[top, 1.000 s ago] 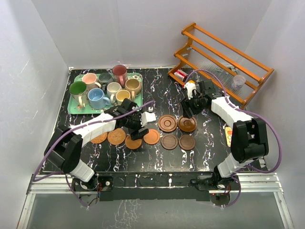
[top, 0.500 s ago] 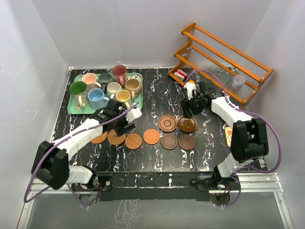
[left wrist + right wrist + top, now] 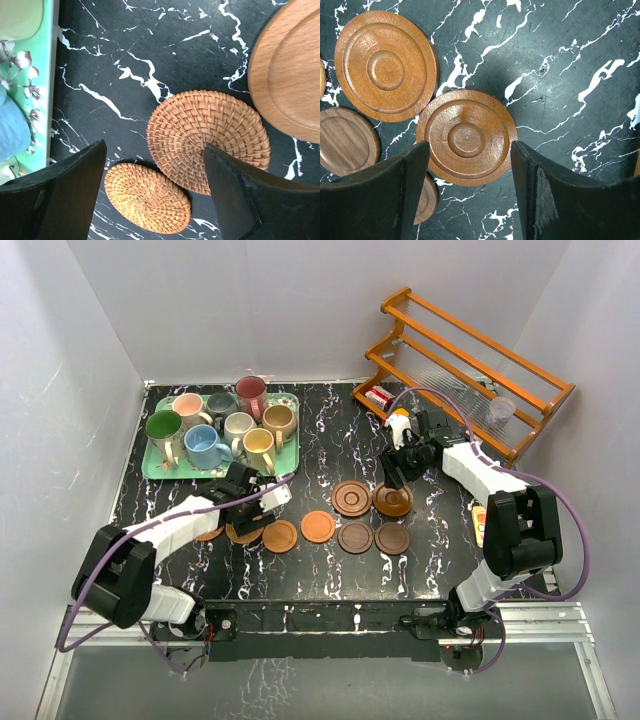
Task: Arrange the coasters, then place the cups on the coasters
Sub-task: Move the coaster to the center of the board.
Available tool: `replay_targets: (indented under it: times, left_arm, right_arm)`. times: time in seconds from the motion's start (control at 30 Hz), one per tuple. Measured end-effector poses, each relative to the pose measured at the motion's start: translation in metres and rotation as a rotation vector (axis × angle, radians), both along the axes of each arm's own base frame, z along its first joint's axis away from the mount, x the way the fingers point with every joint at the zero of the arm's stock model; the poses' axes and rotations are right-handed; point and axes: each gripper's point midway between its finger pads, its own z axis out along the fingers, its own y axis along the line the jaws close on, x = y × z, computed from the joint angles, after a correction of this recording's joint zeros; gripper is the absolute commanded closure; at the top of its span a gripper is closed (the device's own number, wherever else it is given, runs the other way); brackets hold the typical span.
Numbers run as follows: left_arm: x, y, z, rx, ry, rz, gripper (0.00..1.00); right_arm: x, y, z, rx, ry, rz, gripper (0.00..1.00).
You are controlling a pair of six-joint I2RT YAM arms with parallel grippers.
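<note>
My left gripper point(image 3: 245, 512) point(image 3: 155, 152) hangs open over two woven tan coasters at the left end of the row. The bigger-looking woven coaster point(image 3: 207, 140) lies flat, and the smaller-looking one point(image 3: 147, 197) sits by it, flat too; nothing is held. Two smoother tan coasters point(image 3: 280, 536) point(image 3: 318, 527) lie to the right. My right gripper point(image 3: 395, 476) point(image 3: 468, 150) is open above a dark brown ringed coaster point(image 3: 466, 136) point(image 3: 392, 501), apart from it. Three more brown coasters point(image 3: 351, 498) point(image 3: 355, 537) point(image 3: 392, 538) lie around it. Several cups point(image 3: 205, 445) stand on the green tray point(image 3: 155, 468).
An orange wooden rack point(image 3: 470, 360) holding a clear glass cup point(image 3: 502, 410) stands at the back right. A small white and orange figure point(image 3: 400, 425) sits by the right arm. An orange card point(image 3: 480, 525) lies near the right edge. The tray's rim point(image 3: 50, 75) is close on my left gripper's left.
My left arm has swung left, away from the middle coasters, and now hovers over the two woven ones. The right arm has not moved.
</note>
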Motion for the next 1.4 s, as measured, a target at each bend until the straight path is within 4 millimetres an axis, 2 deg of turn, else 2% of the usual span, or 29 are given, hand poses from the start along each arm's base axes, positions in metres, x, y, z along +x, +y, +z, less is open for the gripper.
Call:
replay_targets:
  times: [0.3, 0.6, 1.1, 1.4]
  left_arm:
    - [0.019, -0.008, -0.003, 0.0, -0.042, -0.021, 0.22]
    - [0.057, -0.033, -0.001, -0.026, -0.079, -0.044, 0.22]
    - [0.088, -0.118, -0.001, -0.112, -0.073, -0.15, 0.22]
    - [0.081, -0.162, -0.002, -0.195, -0.036, -0.195, 0.22]
  right_arm:
    - [0.0, -0.001, -0.001, -0.005, 0.001, -0.001, 0.35]
    - [0.001, -0.003, -0.001, -0.016, -0.002, -0.005, 0.35]
    - [0.002, -0.007, -0.002, -0.03, -0.005, -0.016, 0.35]
    - [0.003, -0.009, -0.002, -0.032, -0.006, -0.023, 0.35]
